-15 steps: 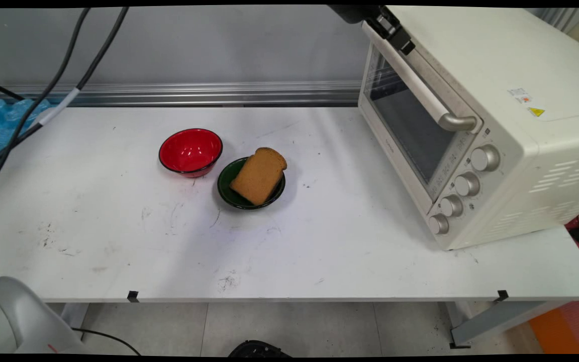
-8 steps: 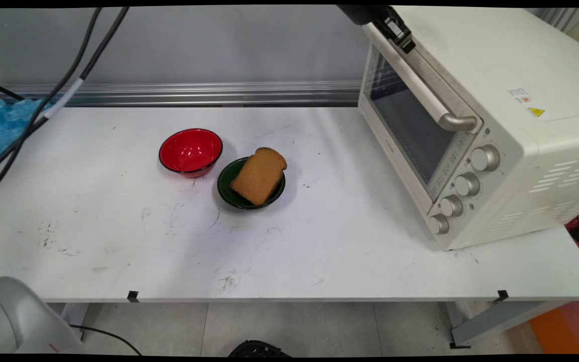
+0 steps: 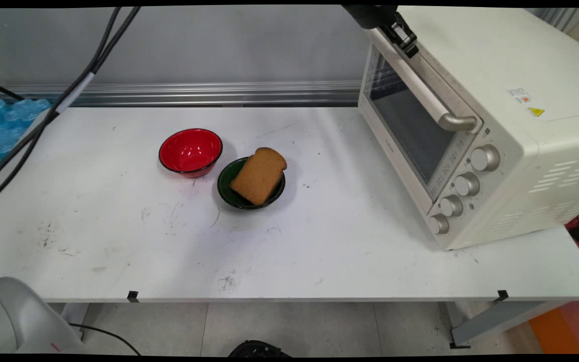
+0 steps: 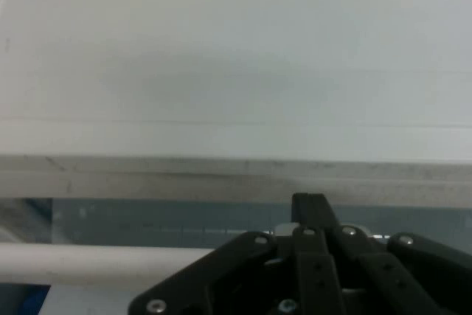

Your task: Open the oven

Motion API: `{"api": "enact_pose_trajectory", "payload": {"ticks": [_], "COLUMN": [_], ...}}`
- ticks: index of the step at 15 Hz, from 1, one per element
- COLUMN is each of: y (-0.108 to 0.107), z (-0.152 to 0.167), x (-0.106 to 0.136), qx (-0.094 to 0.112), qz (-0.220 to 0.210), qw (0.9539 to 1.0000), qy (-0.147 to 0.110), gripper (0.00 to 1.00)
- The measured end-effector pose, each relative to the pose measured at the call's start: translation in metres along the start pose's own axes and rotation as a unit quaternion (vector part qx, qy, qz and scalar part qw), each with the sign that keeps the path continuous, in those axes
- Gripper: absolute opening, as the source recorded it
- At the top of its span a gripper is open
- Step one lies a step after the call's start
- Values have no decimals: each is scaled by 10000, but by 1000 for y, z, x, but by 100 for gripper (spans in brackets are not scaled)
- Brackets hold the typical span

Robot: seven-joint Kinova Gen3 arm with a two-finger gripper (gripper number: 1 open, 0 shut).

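Red bowl (image 3: 190,152) left of centre on white table (image 3: 118,241). Just beside it, green bowl (image 3: 251,184) with bread slice (image 3: 259,175) leaning across the rim. Toaster oven (image 3: 475,125) at right, door apparently shut. Gripper (image 3: 404,36) at the door's top edge, by the far end of the handle (image 3: 422,90); fingers pressed together, seemingly.

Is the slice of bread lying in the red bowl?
No. The slice of bread lies in the dark green bowl, while the red bowl beside it holds nothing.
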Motion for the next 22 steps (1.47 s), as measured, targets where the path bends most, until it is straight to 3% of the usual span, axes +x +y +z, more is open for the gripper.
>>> {"api": "enact_pose_trajectory", "payload": {"ticks": [11, 22], "y": [-1, -1], "z": [14, 6], "x": [-2, -27], "qx": [39, 42], "qz": [-53, -113], "qw": [9998, 9986], "qy": [-207, -518], "gripper": [0, 0]}}
